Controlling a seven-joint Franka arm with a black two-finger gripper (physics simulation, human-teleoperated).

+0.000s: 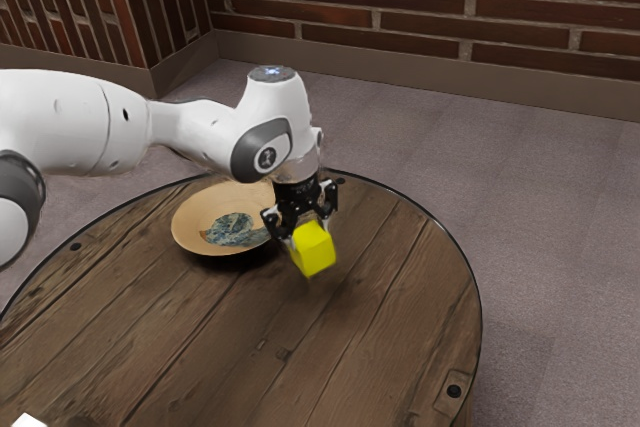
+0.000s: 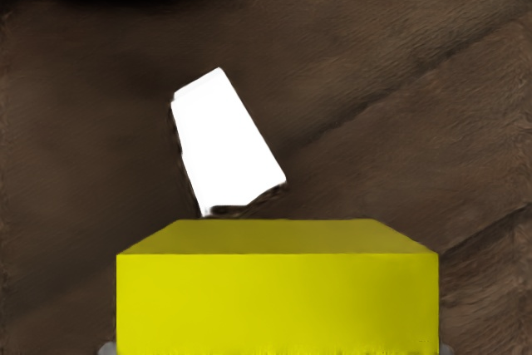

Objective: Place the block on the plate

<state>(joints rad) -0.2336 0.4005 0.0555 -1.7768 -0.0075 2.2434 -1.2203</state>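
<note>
Near the plate point(image 1: 192, 232), on the exterior view's right, the gripper point(image 1: 307, 231) squeezes the yellow block point(image 1: 316, 253), fingers point(image 1: 330, 197) just block-wide apart.

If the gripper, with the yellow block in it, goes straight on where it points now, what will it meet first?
Most likely the wooden table top, the yellow block touching first, beside the plate. The white piece may lie close to that line; depth is unclear.
</note>
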